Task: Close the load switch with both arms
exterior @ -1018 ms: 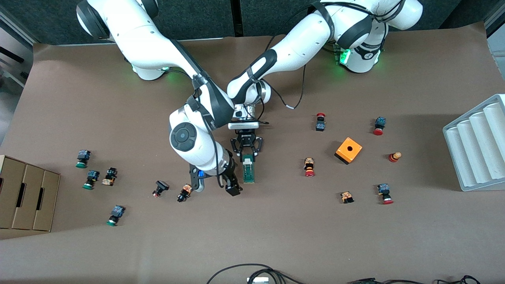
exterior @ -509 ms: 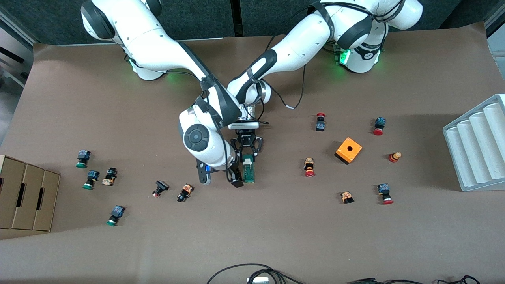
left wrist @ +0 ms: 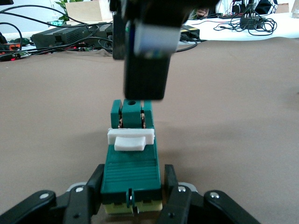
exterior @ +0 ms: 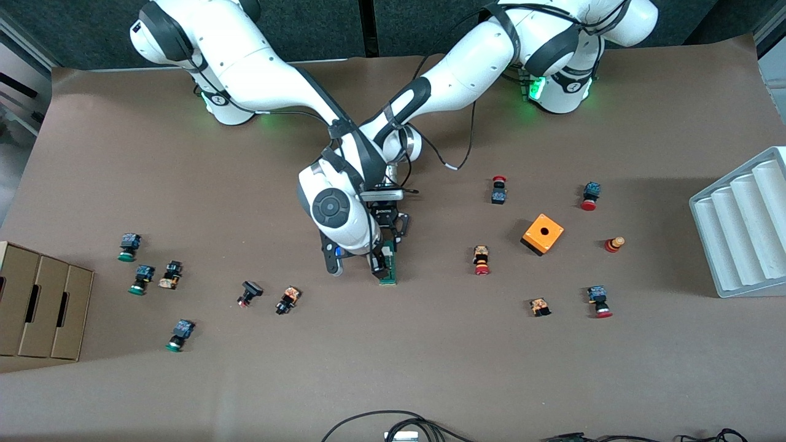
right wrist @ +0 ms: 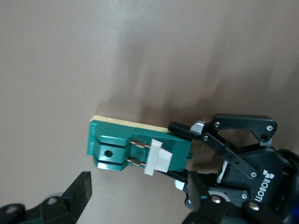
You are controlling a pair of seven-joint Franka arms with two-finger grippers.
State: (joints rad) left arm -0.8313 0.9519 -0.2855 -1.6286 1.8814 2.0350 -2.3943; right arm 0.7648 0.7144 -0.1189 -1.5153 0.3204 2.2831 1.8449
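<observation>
The load switch (exterior: pixel 389 267) is a dark-green block with a white lever (left wrist: pixel 131 140) and lies mid-table. My left gripper (exterior: pixel 387 244) is shut on its end farther from the front camera, with its fingers (left wrist: pixel 170 185) pressed against both long sides. It also shows in the left wrist view (left wrist: pixel 132 164) and the right wrist view (right wrist: pixel 122 145). My right gripper (exterior: pixel 377 263) hangs low over the switch's end nearer the front camera. It is open, and one finger (right wrist: pixel 78 196) shows beside the switch. In the left wrist view its black finger (left wrist: pixel 145 70) stands over that nearer end.
An orange cube with a hole (exterior: pixel 542 234) and several red-capped buttons (exterior: pixel 481 260) lie toward the left arm's end. Several green-capped buttons (exterior: pixel 140 279) and a cardboard box (exterior: pixel 37 307) lie toward the right arm's end. A grey ribbed tray (exterior: pixel 743 221) stands at the table edge.
My right arm has swung toward the switch, bringing its gripper from beside the switch to over its nearer end. My left gripper and the switch have not moved.
</observation>
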